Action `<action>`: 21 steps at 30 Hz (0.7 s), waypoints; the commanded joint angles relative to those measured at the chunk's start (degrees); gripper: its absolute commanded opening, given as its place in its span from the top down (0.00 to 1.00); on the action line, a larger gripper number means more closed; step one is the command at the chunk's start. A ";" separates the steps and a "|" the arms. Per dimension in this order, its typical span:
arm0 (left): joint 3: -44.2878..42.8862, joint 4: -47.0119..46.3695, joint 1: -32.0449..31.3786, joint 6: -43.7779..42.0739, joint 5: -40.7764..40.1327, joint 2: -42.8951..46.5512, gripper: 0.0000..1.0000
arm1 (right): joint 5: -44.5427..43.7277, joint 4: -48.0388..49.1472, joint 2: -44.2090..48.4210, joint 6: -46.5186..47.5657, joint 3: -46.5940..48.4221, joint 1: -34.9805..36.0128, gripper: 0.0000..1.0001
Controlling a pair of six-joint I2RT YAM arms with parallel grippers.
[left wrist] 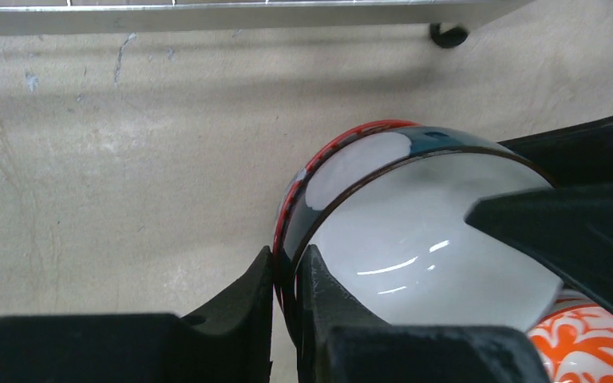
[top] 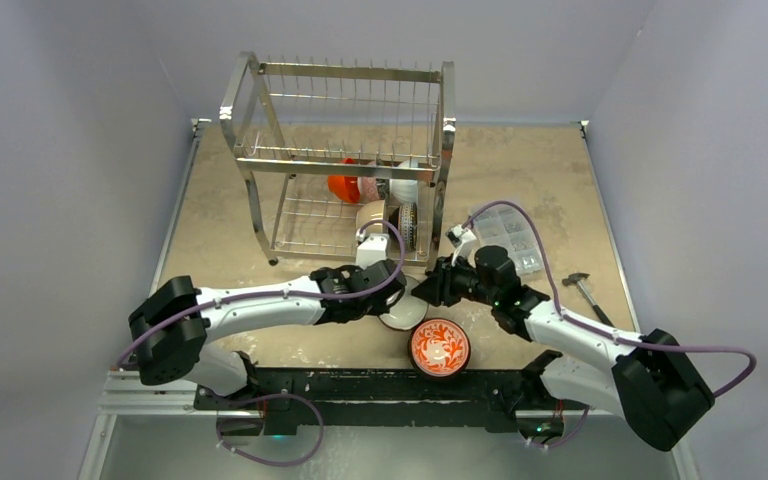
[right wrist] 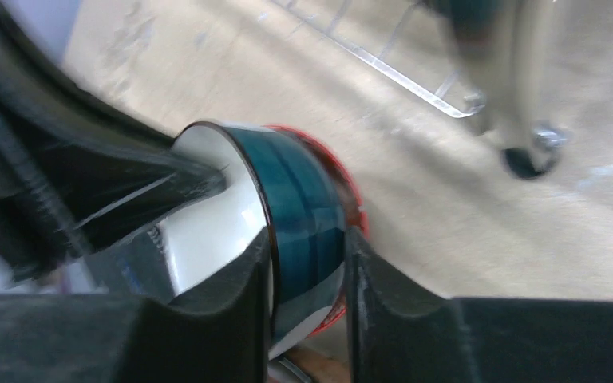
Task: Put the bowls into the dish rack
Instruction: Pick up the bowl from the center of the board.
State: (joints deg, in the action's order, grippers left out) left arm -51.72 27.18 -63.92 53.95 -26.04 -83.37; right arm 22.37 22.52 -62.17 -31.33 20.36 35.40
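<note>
A blue-banded bowl (top: 403, 312) with a white inside is held open side up just above the table, in front of the dish rack (top: 340, 160). My left gripper (top: 392, 296) is shut on its rim (left wrist: 287, 275); the white inside (left wrist: 423, 239) faces that camera. My right gripper (top: 430, 288) is closing across the bowl's wall (right wrist: 307, 263) from the other side. A red-and-white floral bowl (top: 440, 347) sits on the table by the near edge. On the rack's lower tier stand an orange-red bowl (top: 343, 187), a white bowl (top: 404, 190), a tan bowl (top: 372, 215) and a grey-black patterned bowl (top: 408, 226).
A clear plastic compartment box (top: 512, 236) lies right of the rack, a hammer (top: 588, 292) further right. A rack foot shows in the left wrist view (left wrist: 448, 34) and in the right wrist view (right wrist: 528, 159). Walls enclose the table on three sides.
</note>
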 commanded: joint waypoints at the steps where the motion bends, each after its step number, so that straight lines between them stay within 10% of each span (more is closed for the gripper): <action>1: -2.51 -3.74 -0.67 1.36 -2.29 1.53 0.99 | -1.78 -0.81 0.72 1.48 3.26 0.72 0.82; 3: -1.73 -3.84 -0.64 2.48 -3.31 2.58 0.92 | -2.14 -0.73 0.45 1.54 3.49 0.74 1.00; 21: 6.68 -8.32 -0.60 1.76 -6.13 18.36 0.28 | -3.71 -1.68 3.45 0.82 5.92 0.72 1.00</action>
State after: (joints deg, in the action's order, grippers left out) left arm -46.52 20.29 -64.79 57.80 -30.98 -68.38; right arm 16.69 17.82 -60.42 -29.12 22.94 36.07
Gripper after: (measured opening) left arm 0.655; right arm 0.071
